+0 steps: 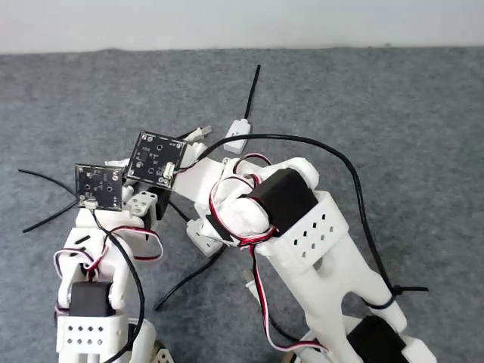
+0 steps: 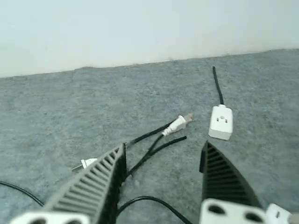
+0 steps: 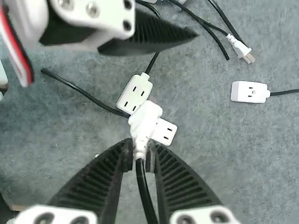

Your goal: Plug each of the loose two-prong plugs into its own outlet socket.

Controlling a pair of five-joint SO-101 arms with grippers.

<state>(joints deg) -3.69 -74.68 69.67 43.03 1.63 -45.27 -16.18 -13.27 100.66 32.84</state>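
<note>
My right gripper (image 3: 140, 144) is shut on the rear of a white two-prong plug (image 3: 145, 119) where its black cord leaves. The plug's body is held in the air in front of a white outlet socket (image 3: 134, 93) and a second slotted white block (image 3: 164, 131); its prongs are hidden. My left gripper (image 2: 163, 149) is open with nothing between its fingers, well above the carpet. Beyond it lie a loose plug (image 2: 177, 124), bare prongs showing, and a single socket (image 2: 220, 122) on a black cord. That socket (image 1: 237, 134) and plug (image 1: 198, 134) sit mid-table in the high view.
A smaller loose plug (image 2: 86, 163) lies off the left finger (image 2: 103, 182). Black cords (image 1: 189, 276) cross the grey carpet around both arms. The other arm's gripper (image 3: 140, 32) hangs above the sockets in the right wrist view. A pale wall (image 1: 227, 23) bounds the far edge.
</note>
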